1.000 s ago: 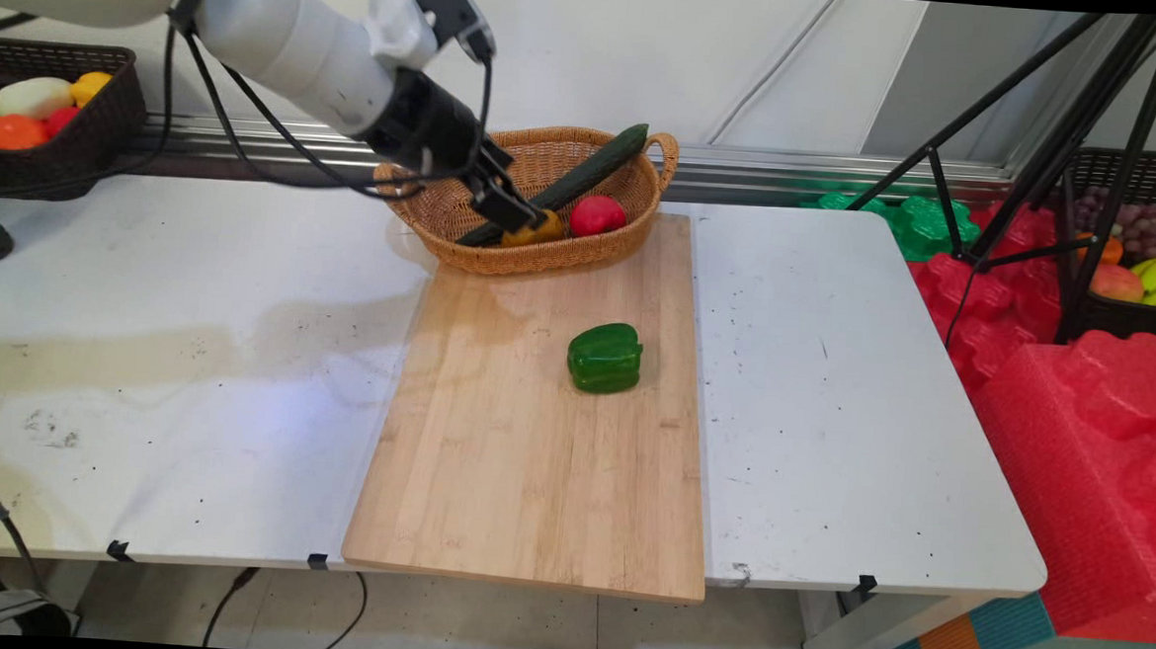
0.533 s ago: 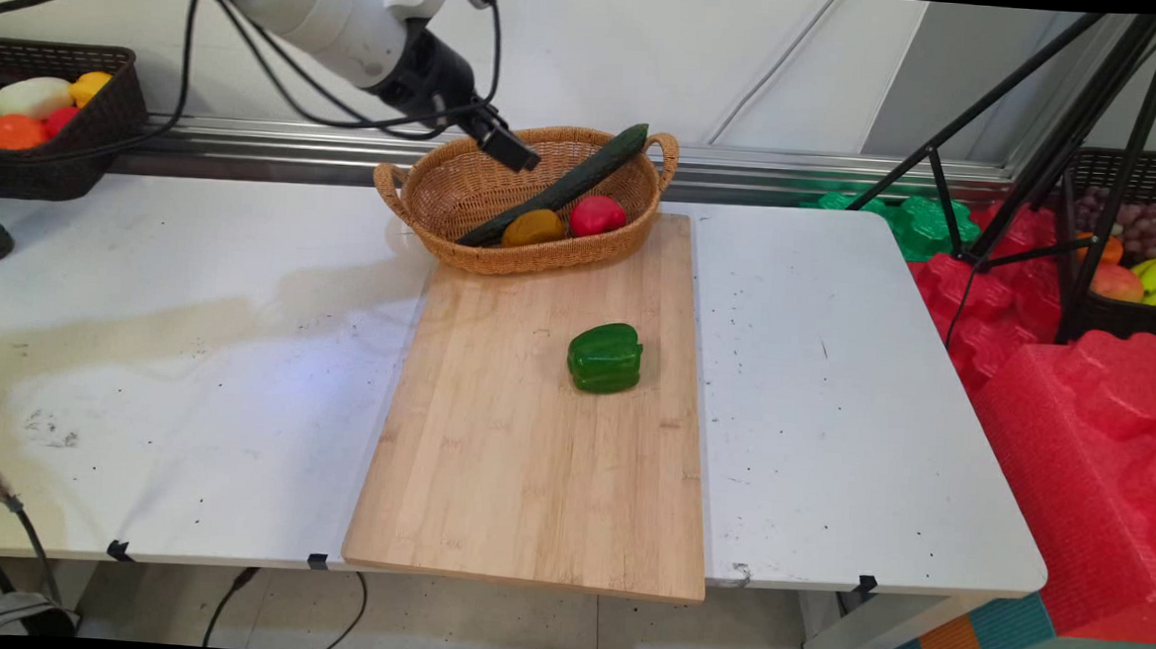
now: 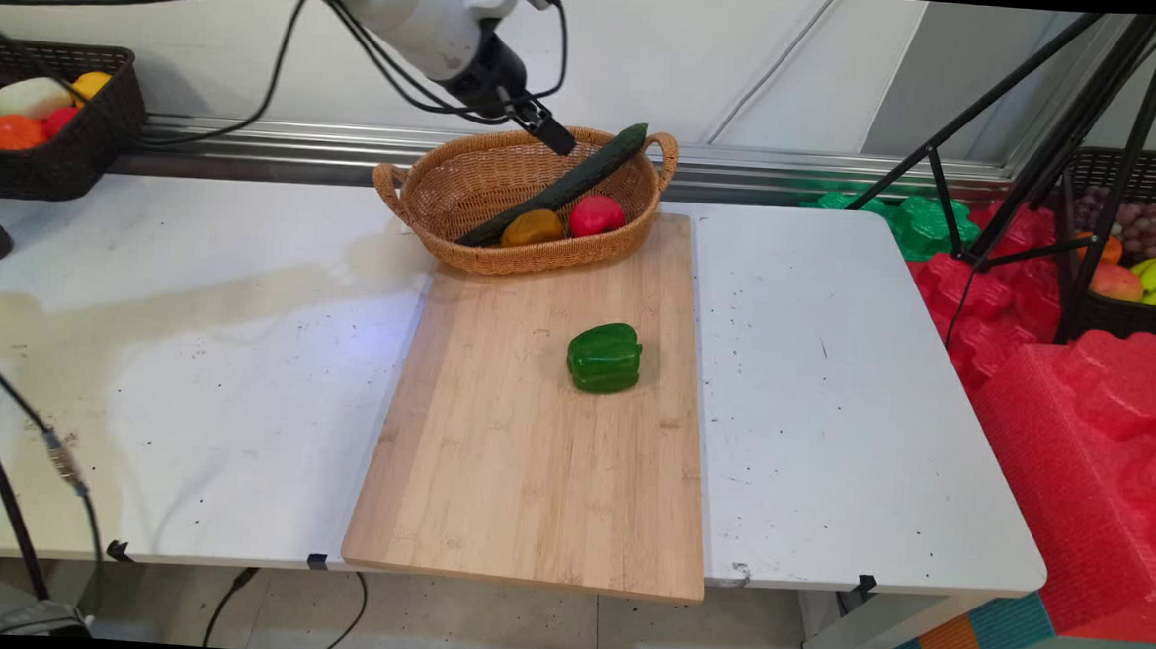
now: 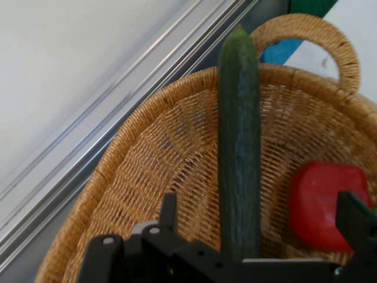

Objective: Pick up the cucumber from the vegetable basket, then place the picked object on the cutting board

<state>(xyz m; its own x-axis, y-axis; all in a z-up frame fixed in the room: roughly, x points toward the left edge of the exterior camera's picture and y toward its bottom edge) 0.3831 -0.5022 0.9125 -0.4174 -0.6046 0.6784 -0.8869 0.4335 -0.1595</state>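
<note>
A cutting board (image 3: 532, 441) lies on the desk (image 3: 191, 344) with a bell pepper (image 3: 604, 358) on it, and behind the board sits a wicker basket (image 3: 447, 189) holding a cucumber (image 3: 566, 180), a tomato (image 3: 598, 214) and a potato (image 3: 533, 227), the claw (image 3: 558, 140) above it.

My white desk (image 3: 190, 364) is scuffed and speckled, with my arm's wide shadow across its left half. A pale wooden cutting board (image 3: 521, 470) lies flat on it near the middle, its near edge jutting just past the desk's front edge. A woven wicker basket (image 3: 467, 185) sits at the back, overlapping the board's far end.
</note>
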